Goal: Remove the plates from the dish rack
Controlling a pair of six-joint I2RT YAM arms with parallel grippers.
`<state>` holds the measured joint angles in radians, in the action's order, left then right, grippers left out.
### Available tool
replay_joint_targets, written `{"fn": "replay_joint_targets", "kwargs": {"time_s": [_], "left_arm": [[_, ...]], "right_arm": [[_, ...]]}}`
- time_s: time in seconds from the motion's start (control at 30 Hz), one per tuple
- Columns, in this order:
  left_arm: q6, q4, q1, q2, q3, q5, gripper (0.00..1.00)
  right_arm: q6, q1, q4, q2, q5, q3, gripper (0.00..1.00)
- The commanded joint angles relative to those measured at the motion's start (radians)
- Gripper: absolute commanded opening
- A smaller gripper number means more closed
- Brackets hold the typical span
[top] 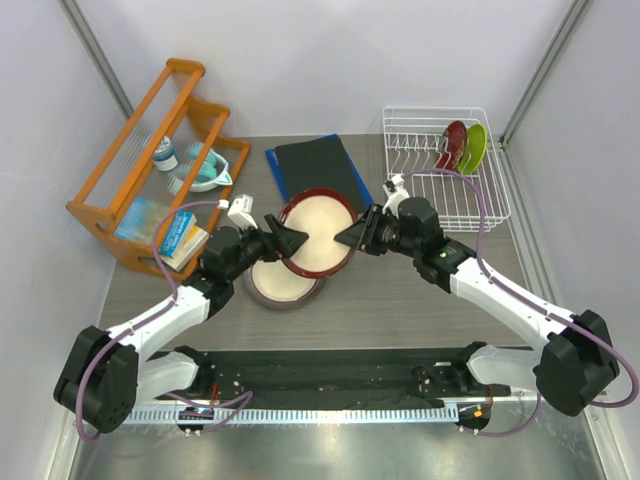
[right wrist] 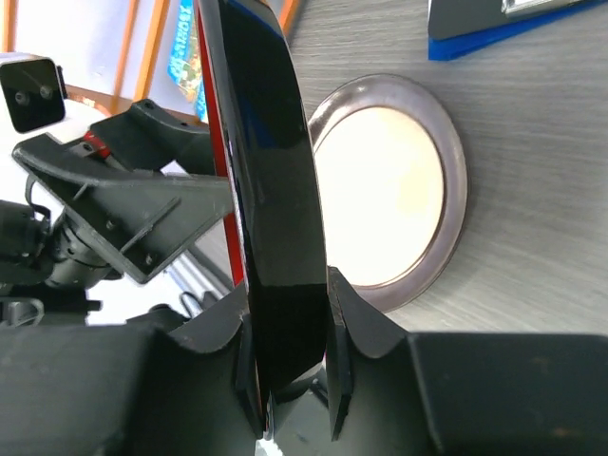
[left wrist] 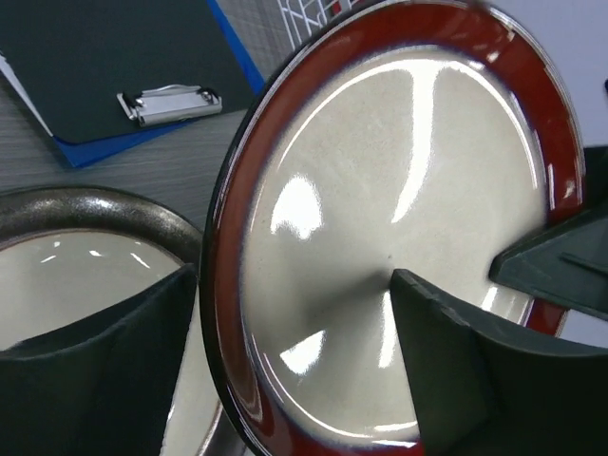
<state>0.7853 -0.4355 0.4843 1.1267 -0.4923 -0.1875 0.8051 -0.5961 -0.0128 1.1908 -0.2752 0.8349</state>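
Note:
The dark red-rimmed plate [top: 318, 232] hangs tilted in the air between both grippers. My right gripper [top: 354, 235] is shut on its right rim. In the right wrist view the plate [right wrist: 271, 171] stands edge-on with the right gripper's [right wrist: 290, 380] pads against both faces. My left gripper [top: 288, 241] is open, and its jaws straddle the plate's left rim [left wrist: 228, 313] with a gap showing. The brown-grey-rimmed plate [top: 280, 283] lies flat on the table under them; it also shows in the left wrist view [left wrist: 57, 256] and the right wrist view [right wrist: 385, 190]. The white wire dish rack [top: 430, 195] stands at the back right.
The rack holds a dark red plate [top: 453, 145] and a lime-green plate [top: 474, 147]. A dark clipboard on a blue board [top: 315, 165] lies behind the plates. An orange wooden shelf rack [top: 150, 160] with small items stands at the back left.

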Motion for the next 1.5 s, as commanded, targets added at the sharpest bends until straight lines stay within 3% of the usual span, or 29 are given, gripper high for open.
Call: {"fn": "replay_joint_targets", "kwargs": {"time_s": [0.0, 0.03, 0.1, 0.13, 0.2, 0.4, 0.5, 0.57, 0.63, 0.67, 0.77, 0.8, 0.87, 1.1, 1.23, 1.3, 1.33, 1.4, 1.47], "left_arm": [[-0.006, -0.072, 0.005, -0.004, 0.021, 0.028, 0.64], [-0.008, -0.074, 0.005, -0.013, 0.026, 0.033, 0.46], [-0.009, -0.071, 0.005, -0.027, 0.038, 0.037, 0.3], [-0.009, -0.068, 0.005, -0.039, 0.04, 0.04, 0.14], [-0.014, -0.059, 0.005, -0.045, 0.04, 0.037, 0.0], [-0.014, -0.071, 0.005, -0.053, 0.04, -0.007, 0.02], [-0.003, -0.083, 0.005, -0.067, 0.049, -0.021, 0.35], [0.0, -0.094, 0.005, -0.077, 0.067, -0.015, 0.5], [-0.001, -0.094, 0.005, -0.091, 0.078, -0.007, 0.53], [0.0, -0.094, 0.005, -0.094, 0.083, -0.004, 0.53], [-0.003, -0.092, 0.005, -0.1, 0.087, -0.003, 0.27], [-0.001, -0.094, 0.005, -0.105, 0.089, -0.001, 0.14], [-0.004, -0.095, 0.005, -0.108, 0.092, -0.004, 0.02], [-0.011, -0.126, 0.005, -0.114, 0.11, -0.02, 0.0], [-0.024, -0.096, 0.005, -0.16, 0.121, 0.026, 0.0], [-0.038, -0.05, 0.005, -0.179, 0.116, 0.051, 0.0], [-0.043, -0.034, 0.005, -0.195, 0.113, 0.06, 0.0], [-0.05, 0.022, 0.005, -0.215, 0.11, 0.111, 0.0], [-0.064, 0.05, 0.005, -0.245, 0.112, 0.16, 0.0]], "right_arm": [[0.144, -0.007, 0.346, -0.12, -0.094, -0.006, 0.01], [0.149, -0.007, 0.349, -0.132, -0.096, -0.01, 0.01], [0.16, -0.007, 0.353, -0.137, -0.104, -0.016, 0.01], [0.16, -0.007, 0.358, -0.141, -0.108, -0.016, 0.01], [0.172, -0.007, 0.37, -0.137, -0.116, -0.02, 0.01], [0.229, -0.007, 0.463, -0.094, -0.168, -0.042, 0.01], [0.279, -0.007, 0.545, -0.082, -0.183, -0.066, 0.01], [0.295, -0.005, 0.568, -0.073, -0.194, -0.072, 0.01], [0.331, -0.007, 0.62, -0.063, -0.202, -0.086, 0.01], [0.342, -0.007, 0.64, -0.057, -0.206, -0.091, 0.01], [0.371, -0.007, 0.678, -0.04, -0.222, -0.097, 0.01], [0.381, -0.007, 0.713, -0.039, -0.223, -0.109, 0.01], [0.427, -0.007, 0.766, -0.023, -0.229, -0.126, 0.01], [0.606, -0.005, 1.077, 0.098, -0.295, -0.178, 0.01], [0.579, -0.005, 1.042, 0.112, -0.295, -0.172, 0.24], [0.507, -0.007, 0.94, 0.095, -0.285, -0.165, 0.42], [0.476, -0.007, 0.842, 0.083, -0.265, -0.149, 0.55], [0.35, -0.007, 0.704, 0.041, -0.227, -0.125, 0.58], [0.219, -0.007, 0.494, -0.005, -0.15, -0.08, 0.71]]}}
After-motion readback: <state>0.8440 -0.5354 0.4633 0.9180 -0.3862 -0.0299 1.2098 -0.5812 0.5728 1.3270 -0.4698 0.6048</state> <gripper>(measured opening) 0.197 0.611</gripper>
